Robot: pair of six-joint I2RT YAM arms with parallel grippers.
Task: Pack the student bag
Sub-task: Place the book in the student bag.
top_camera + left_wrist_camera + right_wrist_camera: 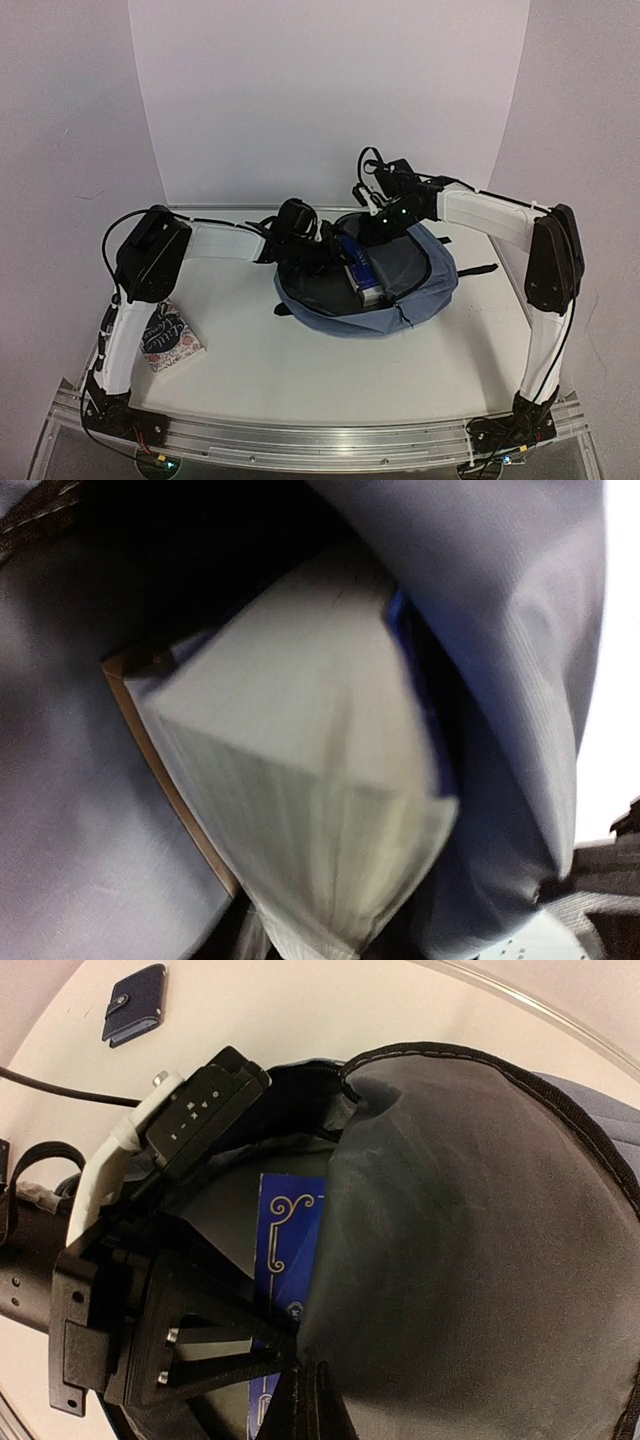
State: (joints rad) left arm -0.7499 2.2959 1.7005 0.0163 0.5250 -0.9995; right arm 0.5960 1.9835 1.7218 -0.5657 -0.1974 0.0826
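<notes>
Top external: we are apparently seating a blue book (357,265) in the student bag (425,285), toward the counter's far edge; left gripper (322,252), right gripper (373,222): opening untellable; next, likely pushing deeper.

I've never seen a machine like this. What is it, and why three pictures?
It is a robot with two arms, a left arm and a right arm, bolted to a table. One picture looks down from above; the other two come from cameras on the wrists. Both arms reach to a blue backpack, where a blue book sits in the opening. The left wrist picture shows its pages up close. A patterned book and a dark wallet lie on the table. Whether the left tool or the right tool grips anything, I cannot tell.
</notes>
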